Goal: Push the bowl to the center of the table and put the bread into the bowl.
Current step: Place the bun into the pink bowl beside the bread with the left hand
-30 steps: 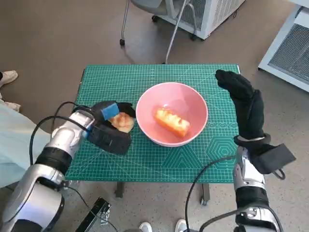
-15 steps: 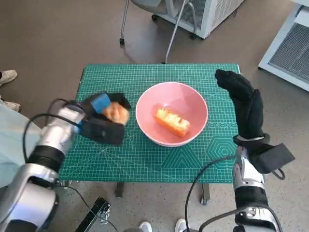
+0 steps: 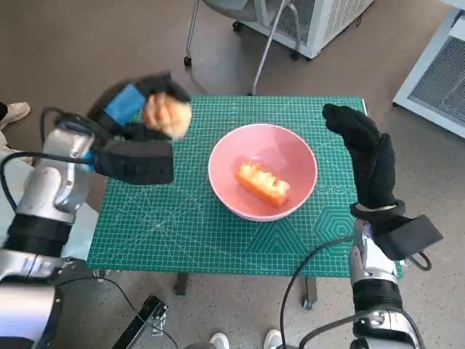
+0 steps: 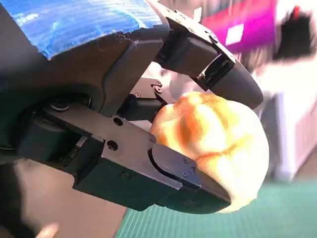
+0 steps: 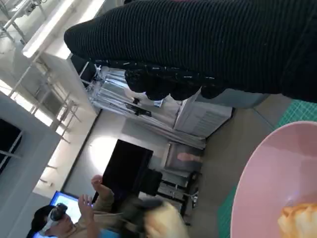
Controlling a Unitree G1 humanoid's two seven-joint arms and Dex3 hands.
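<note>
Overhead first: left hand (image 3: 138,131) raised at ten o'clock over the green mat's (image 3: 189,225) far left corner, fingers closed round a bread roll (image 3: 167,115), blurred. Pink bowl (image 3: 263,171) near the table's middle, slightly toward three o'clock, with an oblong bread piece (image 3: 261,183) lying inside. Right hand (image 3: 363,156) upright at three o'clock just beside the bowl's rim, fingers straight and together, holding nothing.

From behind the left hand (image 4: 124,124): black fingers (image 4: 168,178) clamped on the golden roll (image 4: 213,148), a strip of mat (image 4: 247,218) beneath.

From behind the right hand (image 5: 208,54): knitted glove stretched flat, bowl's rim (image 5: 262,173) close by with a corner of bread (image 5: 299,220), a person (image 5: 74,218) seated in the background.
</note>
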